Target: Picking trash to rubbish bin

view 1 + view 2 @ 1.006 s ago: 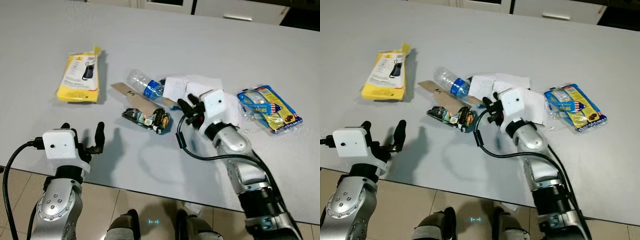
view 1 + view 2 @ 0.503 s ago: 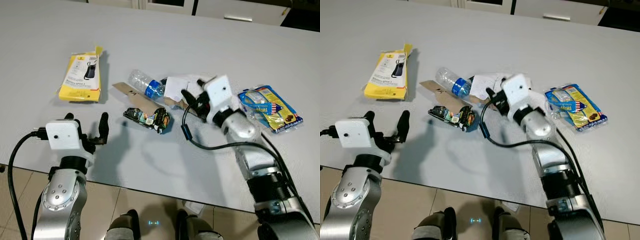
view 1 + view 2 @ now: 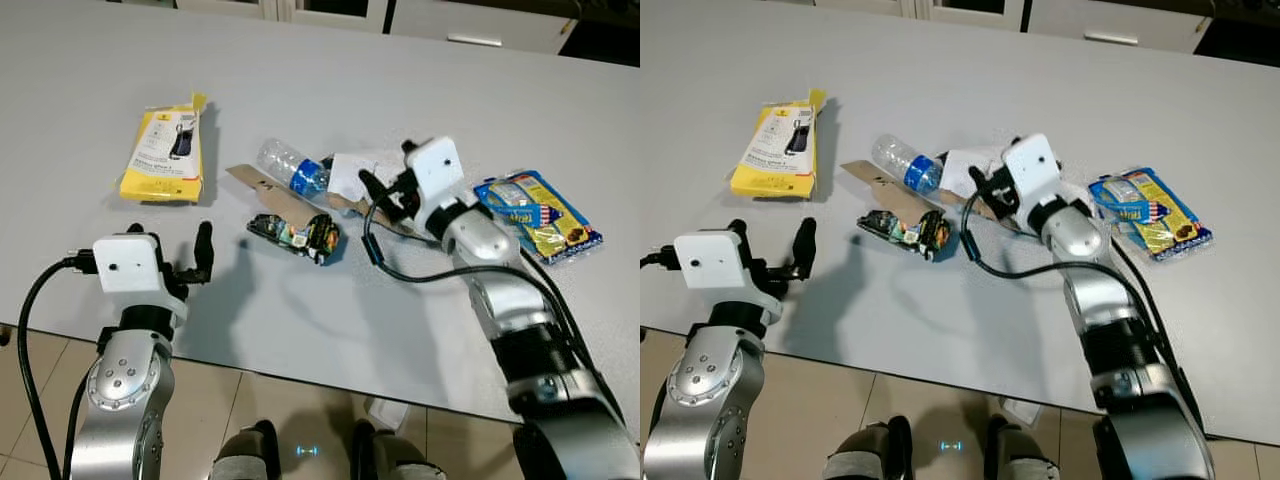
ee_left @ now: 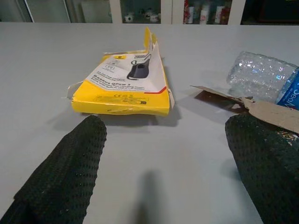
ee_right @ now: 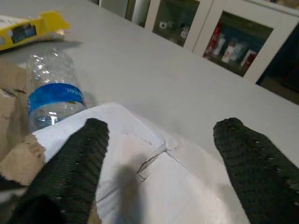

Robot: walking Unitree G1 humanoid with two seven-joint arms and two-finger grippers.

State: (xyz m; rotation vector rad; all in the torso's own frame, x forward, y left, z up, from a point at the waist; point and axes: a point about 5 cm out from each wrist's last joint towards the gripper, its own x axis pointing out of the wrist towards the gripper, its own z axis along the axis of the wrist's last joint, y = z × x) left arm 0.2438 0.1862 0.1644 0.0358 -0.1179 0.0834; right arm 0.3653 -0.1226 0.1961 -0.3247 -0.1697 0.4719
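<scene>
The right pincer (image 3: 385, 178) hangs with its two black fingers (image 5: 74, 168) spread apart, holding nothing, right over the crumpled white paper (image 5: 163, 186) in the middle of the table (image 3: 330, 80). Just left of that paper lies a crushed clear plastic bottle (image 3: 290, 167) with a blue label, its body pointing toward the far left. A torn strip of brown cardboard (image 3: 275, 195) lies under and beside the bottle, reaching toward the near right under the paper. Nearer than the cardboard, close to it, sits a dark crumpled wrapper (image 3: 296, 234) with a printed label. To the right of the right pincer, close to the paper pile, a blue and yellow snack packet (image 3: 540, 215) lies flat on the table.

The left pincer (image 3: 170, 248) is at the near left edge of the table, its fingers (image 4: 65, 177) also spread wide and empty, low over the grey surface. Beyond it, toward the far left, lies a yellow retail package (image 4: 128, 84) with a white front and a picture of a small dark device; its top flap is torn and stands up. In the left wrist view the bottle and the tip of the cardboard show to one side of the yellow package, apart from it.

Beyond the far edge of the table, glass-fronted cabinets (image 5: 224, 37) with small items inside can be made out.
</scene>
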